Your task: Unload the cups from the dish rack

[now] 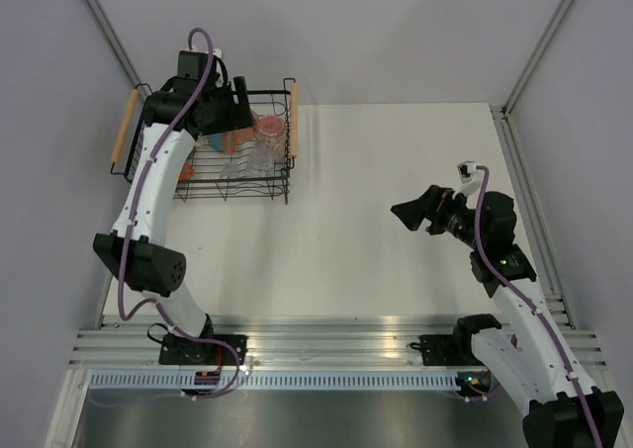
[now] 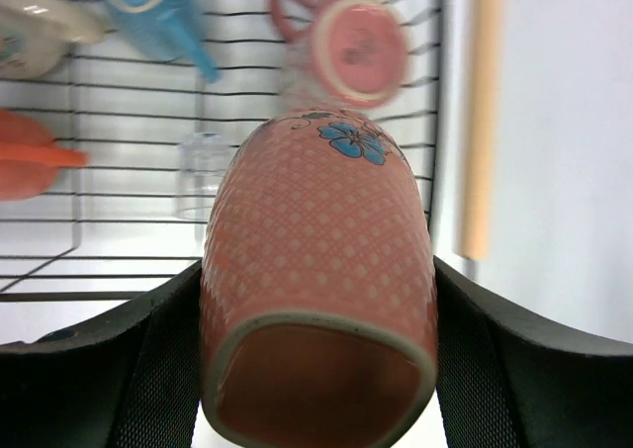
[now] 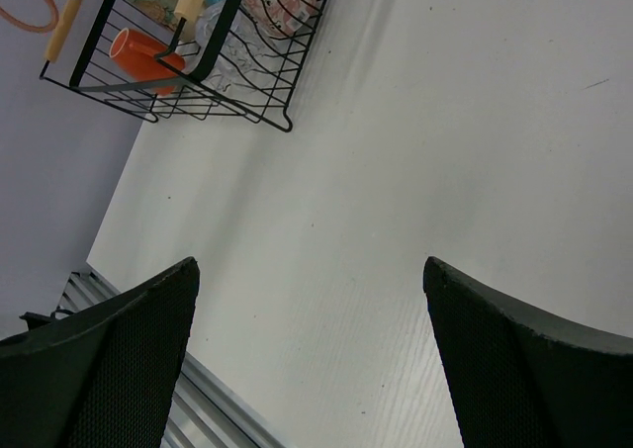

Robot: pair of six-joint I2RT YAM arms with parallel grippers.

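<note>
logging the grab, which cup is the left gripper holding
The salmon-pink dotted cup with the blue flower, in the left gripper; blue mug, orange mug, pink mug lie untouched.

No legible writing in any of the three views
The patterned pink cup [image 2: 316, 270] carries only a blue flower [image 2: 353, 142] toward its 12 o'clock end; a dark mark on the pink mug [image 2: 358, 48] at 1 o'clock is too blurred to read

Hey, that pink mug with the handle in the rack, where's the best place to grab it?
Take the pink mug across its round body, from above since the rack walls close its sides, jaws clear of its handle, which sticks out toward the blue mug. The left gripper holds the patterned cup, so set that down first.
</note>
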